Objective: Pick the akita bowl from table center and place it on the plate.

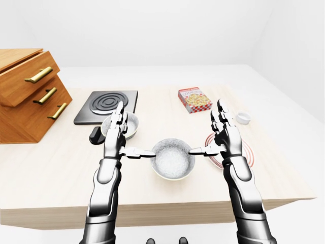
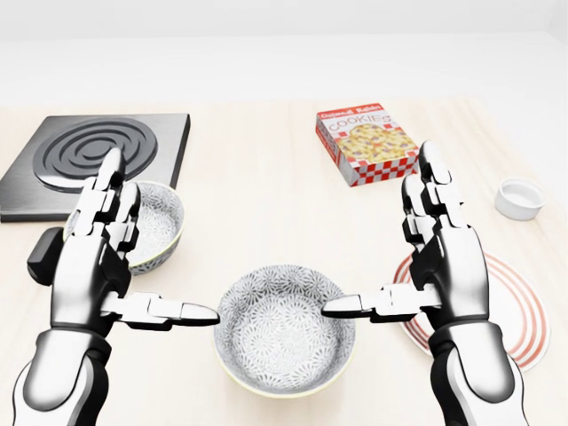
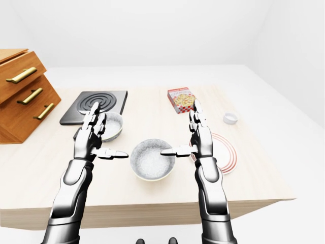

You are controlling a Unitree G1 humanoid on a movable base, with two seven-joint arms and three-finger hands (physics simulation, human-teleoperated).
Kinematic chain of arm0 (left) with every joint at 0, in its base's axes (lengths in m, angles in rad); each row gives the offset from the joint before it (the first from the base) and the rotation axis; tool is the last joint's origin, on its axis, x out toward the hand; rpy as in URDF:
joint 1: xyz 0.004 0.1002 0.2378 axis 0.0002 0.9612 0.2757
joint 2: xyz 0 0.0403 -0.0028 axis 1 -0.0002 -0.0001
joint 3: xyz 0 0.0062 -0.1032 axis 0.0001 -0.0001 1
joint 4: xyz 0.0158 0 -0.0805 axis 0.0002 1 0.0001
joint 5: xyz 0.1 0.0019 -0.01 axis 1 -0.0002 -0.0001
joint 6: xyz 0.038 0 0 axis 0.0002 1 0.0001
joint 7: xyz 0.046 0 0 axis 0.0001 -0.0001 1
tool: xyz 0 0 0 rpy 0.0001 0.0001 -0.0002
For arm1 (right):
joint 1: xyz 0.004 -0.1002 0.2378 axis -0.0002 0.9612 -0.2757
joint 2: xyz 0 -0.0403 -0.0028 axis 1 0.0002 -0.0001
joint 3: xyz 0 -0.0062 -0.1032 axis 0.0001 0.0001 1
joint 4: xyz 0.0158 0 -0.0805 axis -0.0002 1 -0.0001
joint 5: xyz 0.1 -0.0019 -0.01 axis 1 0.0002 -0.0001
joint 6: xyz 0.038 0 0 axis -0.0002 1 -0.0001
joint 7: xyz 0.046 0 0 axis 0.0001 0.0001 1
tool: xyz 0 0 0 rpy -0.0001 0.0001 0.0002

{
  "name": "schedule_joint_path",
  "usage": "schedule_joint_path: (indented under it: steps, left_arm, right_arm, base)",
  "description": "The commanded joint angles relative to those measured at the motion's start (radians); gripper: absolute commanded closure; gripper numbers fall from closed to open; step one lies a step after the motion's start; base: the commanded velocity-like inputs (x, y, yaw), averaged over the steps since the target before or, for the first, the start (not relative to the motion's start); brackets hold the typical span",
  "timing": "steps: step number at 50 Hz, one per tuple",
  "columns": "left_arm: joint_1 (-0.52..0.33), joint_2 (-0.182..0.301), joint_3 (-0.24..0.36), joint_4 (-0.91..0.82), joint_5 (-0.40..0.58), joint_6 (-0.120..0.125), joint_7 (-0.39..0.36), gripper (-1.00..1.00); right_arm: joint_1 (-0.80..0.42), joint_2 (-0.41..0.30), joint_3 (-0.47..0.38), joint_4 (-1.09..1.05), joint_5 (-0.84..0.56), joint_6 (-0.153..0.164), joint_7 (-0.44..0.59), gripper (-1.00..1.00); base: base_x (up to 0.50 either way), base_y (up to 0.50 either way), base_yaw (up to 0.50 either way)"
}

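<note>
1. Hands first: left hand (image 2: 89, 266) and right hand (image 2: 453, 271) are both spread wide, fingers straight up, thumbs poking inward over either side of the bowl (image 2: 284, 342). Neither grips anything. I can't tell if the thumb tips touch its rim.
2. Desk (image 2: 257, 177): the bowl sits mid-desk, bottom centre of the head view, right between the hands. The top looks smooth, so I'd guess a lopsided squeeze just shoves the bowl sideways instead of lifting it.
3. Plate (image 2: 515, 311): it's just right of the bowl and partly hidden under the right hand. That arm could drag across it on the way over. Or the bowl comes down on the plate's rim and ends up tilted.
4. The bowl itself has round, slick-looking walls, and each hand has four fingers and a thumb. Uneven pressure could tip it or pop it loose mid-carry.
5. Second bowl (image 2: 164, 222): it has the same pattern and sits right behind the left hand by the hob (image 2: 89, 160). A stray knuckle could knock it.
6. Box (image 2: 366, 146) and cup (image 2: 518, 197) are well apart from all this, so they're only in danger from a really wide swing.
</note>
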Motion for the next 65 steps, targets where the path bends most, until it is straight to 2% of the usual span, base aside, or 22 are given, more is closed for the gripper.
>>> schedule_joint_path:
  steps: [1,19,26,31,32,36,39,40,41,43,44,45,48,49,52,53,54,65]
  left_arm:
    - [0.006,-0.001,0.003,-0.007,-0.005,0.000,0.000,-1.00]
    - [-0.016,0.007,0.008,0.009,-0.007,0.000,0.000,-1.00]
    - [-0.024,0.014,0.010,0.020,0.001,0.000,-0.002,-1.00]
    - [-0.062,0.070,0.017,0.092,0.160,0.000,0.010,-1.00]
    - [-0.082,0.099,0.016,0.139,0.226,0.000,0.010,-1.00]
    - [-0.124,0.130,0.038,0.220,0.355,0.000,0.015,-1.00]
    - [-0.177,0.179,0.029,0.335,0.505,0.000,0.033,-1.00]
    - [-0.180,0.174,0.037,0.340,0.517,0.000,0.028,-1.00]
    - [-0.207,0.198,0.027,0.395,0.584,0.000,0.043,-1.00]
    - [-0.233,0.207,0.033,0.450,0.637,0.000,0.057,-1.00]
    - [-0.249,0.215,0.032,0.486,0.662,-0.004,0.066,-1.00]
    - [-0.277,0.233,0.021,0.551,0.715,-0.030,0.095,-1.00]
    - [-0.316,0.252,0.010,0.646,0.802,-0.078,0.136,-1.00]
    - [-0.335,0.261,-0.003,0.694,0.843,-0.105,0.161,-1.00]
    - [-0.382,0.267,-0.022,0.811,0.924,-0.147,0.217,-1.00]
    - [-0.408,0.269,-0.031,0.875,0.949,-0.168,0.247,-1.00]
    - [-0.428,0.266,-0.031,0.921,0.953,-0.175,0.261,-1.00]
    - [-0.600,0.253,-0.101,1.316,1.056,-0.175,0.438,-1.00]
  right_arm:
    - [0.002,0.001,0.000,-0.002,0.014,0.000,-0.001,-1.00]
    - [0.008,-0.003,0.000,-0.015,0.000,0.000,0.006,-1.00]
    - [0.010,-0.001,0.001,-0.010,-0.007,0.000,0.004,-1.00]
    - [0.005,0.001,0.002,-0.007,-0.008,0.000,0.002,-1.00]
    - [0.004,0.001,0.003,-0.005,-0.009,0.000,0.002,-1.00]
    - [0.003,0.001,0.005,-0.004,-0.011,0.000,0.002,-1.00]
    - [0.004,0.001,0.005,-0.002,-0.011,0.000,0.003,-1.00]
    - [0.004,0.001,0.005,-0.002,-0.011,0.000,0.003,-1.00]
    - [0.003,0.001,0.005,-0.002,-0.011,0.000,0.002,-1.00]
    - [0.003,0.002,0.005,0.000,-0.011,0.000,0.002,-1.00]
    - [0.001,0.002,0.004,0.002,-0.011,0.000,0.002,-1.00]
    - [-0.001,0.002,0.004,0.008,-0.011,0.000,0.001,-1.00]
    - [-0.004,0.002,0.005,0.013,-0.011,0.000,-0.001,-1.00]
    - [-0.003,0.002,0.006,0.016,-0.012,0.000,-0.001,-1.00]
    - [0.000,0.002,0.006,0.015,-0.011,0.000,0.001,-1.00]
    - [0.002,0.001,0.006,0.012,-0.011,0.000,0.002,-1.00]
    - [0.004,0.001,0.005,0.010,-0.011,0.000,0.002,-1.00]
    - [0.018,0.000,0.001,0.010,-0.010,0.000,0.010,-1.00]
  base:
    - [0.07,0.00,0.00]
    - [0.01,0.00,0.00]
    - [0.33,0.00,0.00]
    - [0.00,0.00,0.00]
    - [0.00,0.00,0.00]
    - [0.00,0.00,0.00]
    - [0.00,0.00,0.00]
    - [0.00,0.00,0.00]
    - [0.00,0.00,0.00]
    - [0.00,0.00,0.00]
    - [0.00,0.00,0.00]
    - [0.00,0.00,0.00]
    - [0.00,0.00,0.00]
    - [0.00,0.00,0.00]
    - [0.00,0.00,0.00]
    - [0.00,0.00,0.00]
    - [0.00,0.00,0.00]
    - [0.00,0.00,0.00]
